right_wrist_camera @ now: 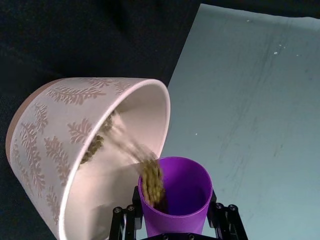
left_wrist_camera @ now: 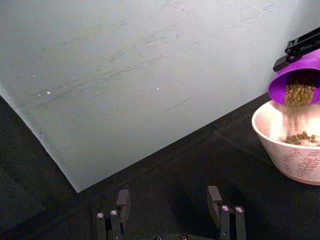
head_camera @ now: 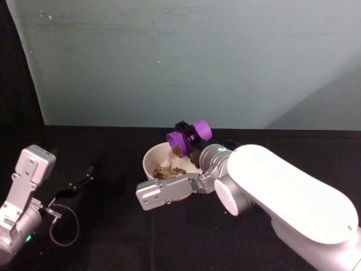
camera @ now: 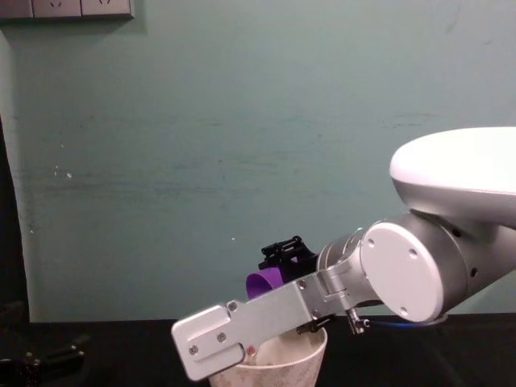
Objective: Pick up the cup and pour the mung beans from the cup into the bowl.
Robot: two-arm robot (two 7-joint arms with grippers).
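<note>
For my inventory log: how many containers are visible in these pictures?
2. The cup, tipped in the right pincer, hangs over the bowl; the bowl stands just below it. The right arm may hide others.

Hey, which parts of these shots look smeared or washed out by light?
Left wrist view: the falling beans streak with motion blur under the cup, the inside of the bowl glares near white, and the idle left claw is dark against the black table. Right wrist view: the pour from the cup in the right claw smears likewise.
</note>
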